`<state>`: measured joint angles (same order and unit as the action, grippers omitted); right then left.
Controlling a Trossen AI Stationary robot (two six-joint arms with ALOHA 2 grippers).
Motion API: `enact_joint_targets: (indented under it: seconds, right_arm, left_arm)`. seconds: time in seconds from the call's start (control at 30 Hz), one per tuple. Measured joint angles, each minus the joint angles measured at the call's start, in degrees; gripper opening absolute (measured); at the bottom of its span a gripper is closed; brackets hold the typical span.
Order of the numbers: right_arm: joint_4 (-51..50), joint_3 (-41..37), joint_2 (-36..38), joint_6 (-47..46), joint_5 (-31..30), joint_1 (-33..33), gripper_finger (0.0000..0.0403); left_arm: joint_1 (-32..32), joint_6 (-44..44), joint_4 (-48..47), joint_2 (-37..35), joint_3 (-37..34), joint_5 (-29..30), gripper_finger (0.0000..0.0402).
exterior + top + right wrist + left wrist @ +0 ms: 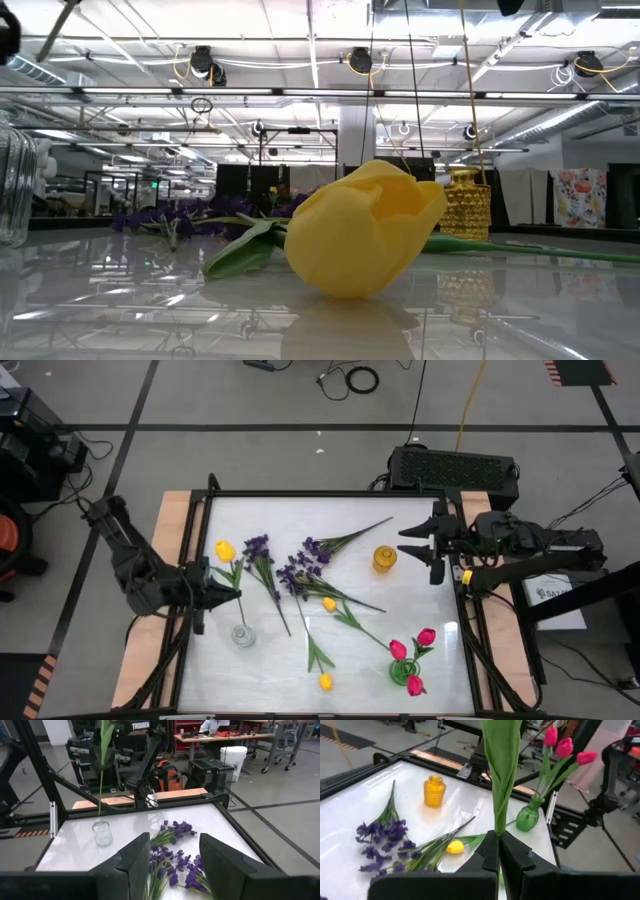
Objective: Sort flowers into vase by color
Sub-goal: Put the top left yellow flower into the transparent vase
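The left gripper (228, 592) is hanging over the left side of the tabletop (420, 605), its fingers (487, 857) pinched shut on the green stem of a yellow tulip (225, 550) — the wrist view is showing the stem and leaf rising straight out from between them. In the high view the bloom is pointing toward the far edge, and the clear glass vase (241, 635) is sitting just beside the gripper, toward the near-left corner.

The right gripper (424, 545) is waiting at the right edge near the far corner, its fingers (134, 856) standing apart and holding nothing.

The pink-red tulips (412, 652) are already standing in the green vase (402, 672) near the near-right corner. The amber vase (384, 559) is standing empty toward the far-right side. Purple sprigs (300, 565) are lying across the middle, and two more yellow tulips are lying flat: one near the centre (329, 603), one at the near edge (325, 681).

The step in hand looks to be the carrying of a yellow flower to a vase. Which vase is meant for yellow I cannot tell — the clear one is closest. The next move will be calling for lowering, and only then letting go; the long leafy stem may catch on the rim.
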<state>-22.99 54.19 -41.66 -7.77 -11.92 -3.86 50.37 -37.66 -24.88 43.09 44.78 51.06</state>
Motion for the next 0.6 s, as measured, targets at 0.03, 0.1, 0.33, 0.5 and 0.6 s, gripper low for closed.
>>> enact_joint_targets:
  seconds: [0.03,0.1,0.33,0.5,0.6]
  right_arm:
    - [0.08,0.0,0.07,-0.22,0.02,0.0,0.0164]
    - [0.09,0.0,0.09,-0.27,0.01,0.0,0.0164]
    - [0.05,0.0,-0.12,-0.57,0.02,0.0,0.0164]
    - [0.05,0.0,-0.12,-0.57,0.02,0.0,0.0164]
    - [0.05,0.0,-0.12,-0.57,0.02,0.0,0.0164]
  left_arm:
    - [1.21,-0.71,-0.3,0.31,-0.26,1.4,0.0004]
    - [3.66,-1.01,-0.11,1.16,-0.44,4.13,0.0004]
    - [10.25,-3.5,-0.09,5.53,-0.44,11.65,0.0004]
    - [12.89,-6.42,-0.33,9.84,-0.44,15.0,0.0004]
    - [13.95,-7.07,-0.31,11.27,-0.44,15.5,0.0004]
